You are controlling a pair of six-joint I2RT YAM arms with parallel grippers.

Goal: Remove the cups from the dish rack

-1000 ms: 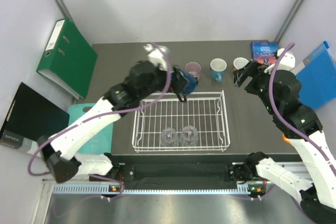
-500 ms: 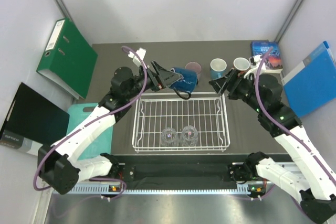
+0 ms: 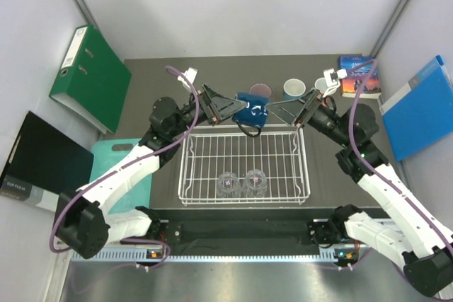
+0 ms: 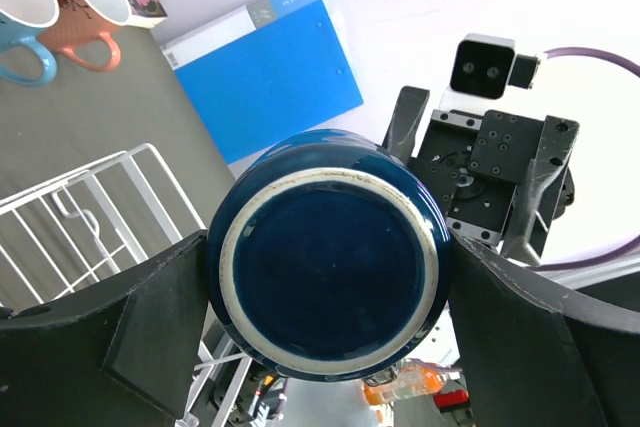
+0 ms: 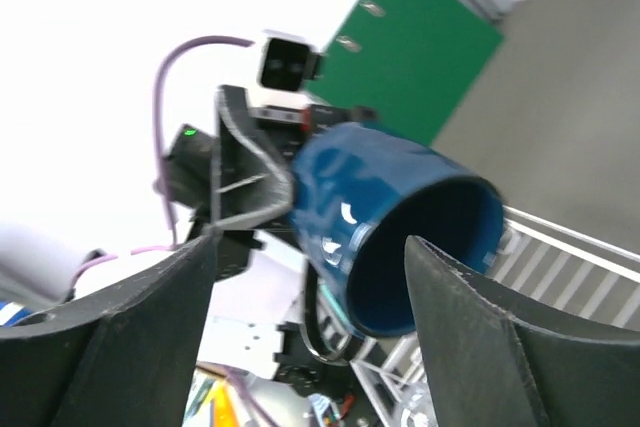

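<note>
Navy mug (image 3: 253, 102), pinched sideways by the left gripper (image 3: 241, 107), hangs above the dish rack's (image 3: 241, 151) far rim, toward the table's far edge; the right gripper (image 3: 271, 108) (fingers spread wide) waits just beside its mouth.

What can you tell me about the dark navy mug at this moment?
The glossy dark navy mug, ceramic by its look, lies on its side in the air above the far edge of the white wire dish rack, clamped across its body by the left pincer. Its pale foot ring faces the left wrist camera; its mouth faces the open right pincer. Its handle points toward the table's near edge.
</note>
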